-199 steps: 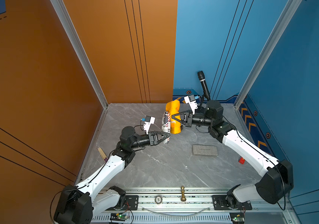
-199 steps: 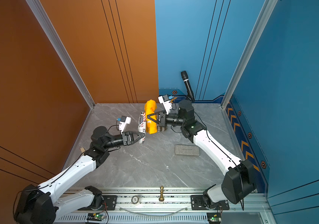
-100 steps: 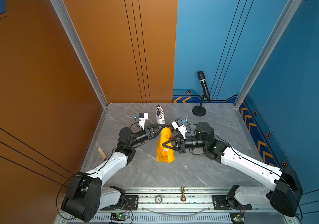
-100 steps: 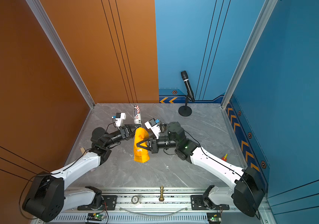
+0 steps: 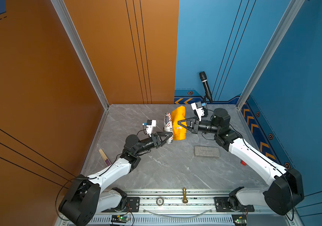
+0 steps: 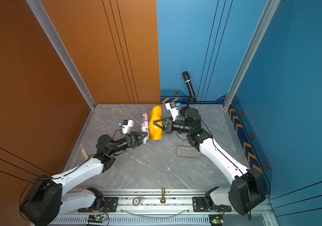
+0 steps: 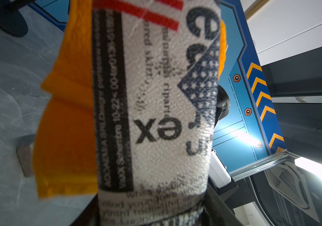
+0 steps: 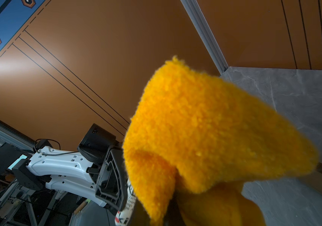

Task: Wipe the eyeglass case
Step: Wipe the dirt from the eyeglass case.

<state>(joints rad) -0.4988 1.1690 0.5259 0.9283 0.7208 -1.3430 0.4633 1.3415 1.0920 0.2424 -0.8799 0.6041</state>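
Cloth (image 5: 178, 115) raised again, seemingly touching case (image 5: 167, 122)

The eyeglass case (image 7: 156, 117) has a pebbled grain, the orange cloth (image 8: 205, 127) is fluffy, the tabletop (image 5: 166, 166) smooth matt stone

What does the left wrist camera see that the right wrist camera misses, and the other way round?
Only the left wrist view: the print and flag pattern on the eyeglass case up close, a gray block, the blue chevron wall. Only the right wrist view: the left arm and the orange-brown wall. Both: the orange cloth, some of the case, the gray table.
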